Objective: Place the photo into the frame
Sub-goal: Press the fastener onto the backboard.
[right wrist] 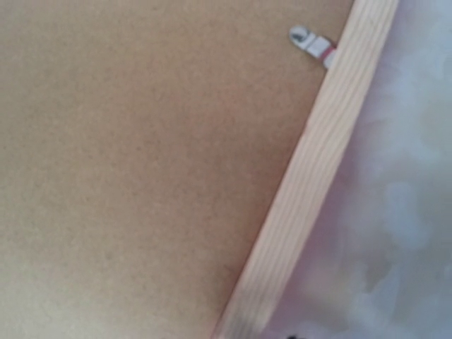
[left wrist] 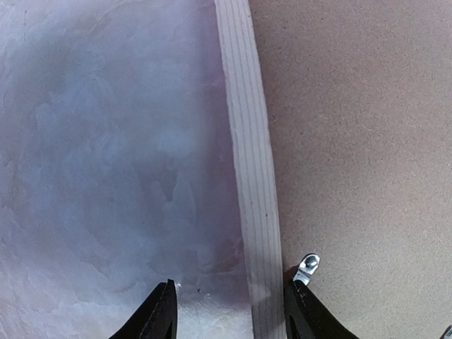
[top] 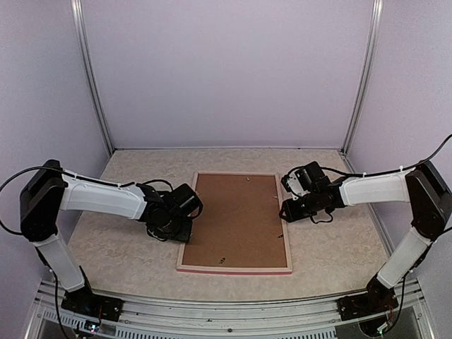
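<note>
Roughly: left tool (left wrist: 233, 300) stood released astride left rail of frame (top: 234, 268), rail running straight ahead between its jaws; right tool (top: 286, 210) grip couldn't be told.

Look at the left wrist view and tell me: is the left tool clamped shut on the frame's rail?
No: the left tool straddles the frame, one of its fingers clear of the wood with table showing between.
</note>
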`<state>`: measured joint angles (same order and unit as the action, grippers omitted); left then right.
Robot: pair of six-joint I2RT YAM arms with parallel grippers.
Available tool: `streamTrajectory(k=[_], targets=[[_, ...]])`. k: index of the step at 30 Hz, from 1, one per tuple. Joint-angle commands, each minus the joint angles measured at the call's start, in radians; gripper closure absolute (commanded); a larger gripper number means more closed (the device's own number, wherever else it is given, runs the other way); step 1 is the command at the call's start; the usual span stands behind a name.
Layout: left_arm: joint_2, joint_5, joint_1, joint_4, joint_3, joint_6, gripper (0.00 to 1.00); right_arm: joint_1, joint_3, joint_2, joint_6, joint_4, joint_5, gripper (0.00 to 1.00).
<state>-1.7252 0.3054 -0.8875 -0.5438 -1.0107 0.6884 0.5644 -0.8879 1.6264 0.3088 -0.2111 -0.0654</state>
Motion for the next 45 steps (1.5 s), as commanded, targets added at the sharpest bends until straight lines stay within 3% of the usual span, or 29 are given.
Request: streamTrajectory(k=[1, 7, 17, 27, 45], targets=[[-0.044, 0.032, -0.005, -0.039, -0.015, 0.004, 0.50, -0.010, 0.020, -0.034, -0.009, 0.020, 0.019, 0.64], [-0.075, 0.038, -0.012, -0.055, -0.015, 0.014, 0.53, -0.011, 0.027, -0.037, -0.007, 0.019, 0.030, 0.64], [-0.115, 0.055, -0.060, -0.131, -0.026, 0.056, 0.66, -0.011, 0.032, -0.054, -0.008, 0.012, 0.040, 0.64], [-0.146, 0.033, -0.096, -0.192, -0.041, 0.081, 0.69, -0.011, 0.039, -0.072, -0.008, 0.013, 0.035, 0.65], [-0.149, 0.024, -0.071, -0.146, 0.041, 0.106, 0.79, -0.011, 0.052, -0.101, -0.007, 0.008, 0.033, 0.64]])
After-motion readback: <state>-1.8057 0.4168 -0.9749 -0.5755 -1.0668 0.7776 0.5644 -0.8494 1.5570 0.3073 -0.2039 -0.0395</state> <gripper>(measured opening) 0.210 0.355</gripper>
